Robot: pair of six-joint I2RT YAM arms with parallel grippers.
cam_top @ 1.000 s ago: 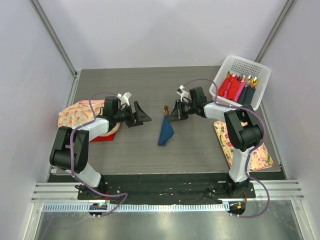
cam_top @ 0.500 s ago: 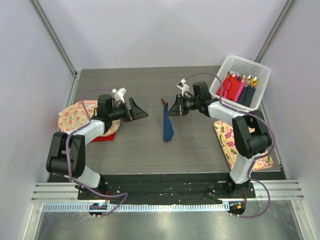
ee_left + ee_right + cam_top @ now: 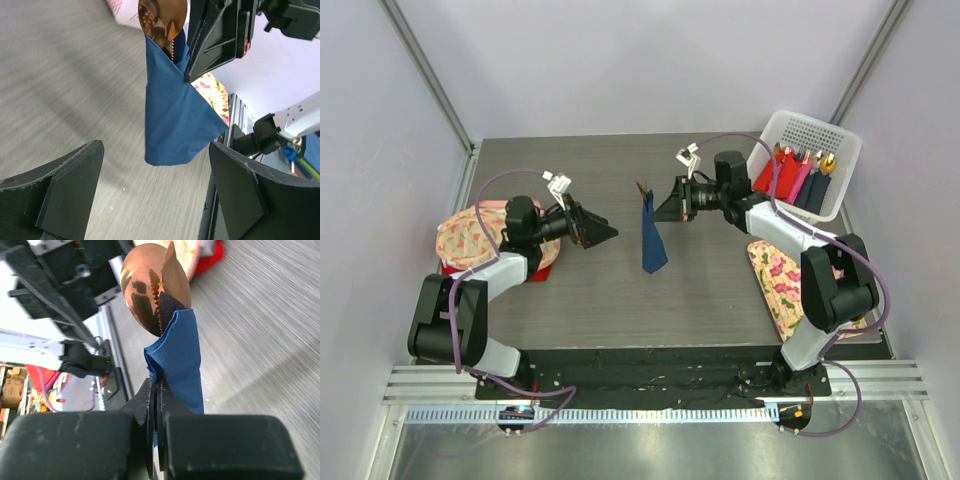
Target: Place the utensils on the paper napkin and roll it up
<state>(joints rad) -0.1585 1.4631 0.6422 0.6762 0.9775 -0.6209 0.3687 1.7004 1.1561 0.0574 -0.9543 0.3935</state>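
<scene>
The paper napkin [image 3: 651,242] is a dark blue roll hanging in the air over the middle of the table. My right gripper [image 3: 659,212] is shut on its upper part. The copper bowl of a spoon [image 3: 642,188] pokes out of the top; a serrated knife blade pokes out beside it. The right wrist view shows the pinched blue folds [image 3: 182,360] under the shiny spoon bowl [image 3: 155,285]. My left gripper [image 3: 612,232] stands open to the left of the roll, apart from it. In its wrist view the napkin [image 3: 175,120] hangs ahead of its spread fingers [image 3: 75,175].
A white basket [image 3: 807,122] at the back right holds red, pink and dark rolls with gold tips. A floral cloth [image 3: 468,232] lies at the left under my left arm, with a red piece [image 3: 525,275] beside it. Another floral cloth [image 3: 775,272] lies at the right.
My right gripper has risen with the napkin roll, which now hangs straighter. My left gripper has risen too and opened wider.
</scene>
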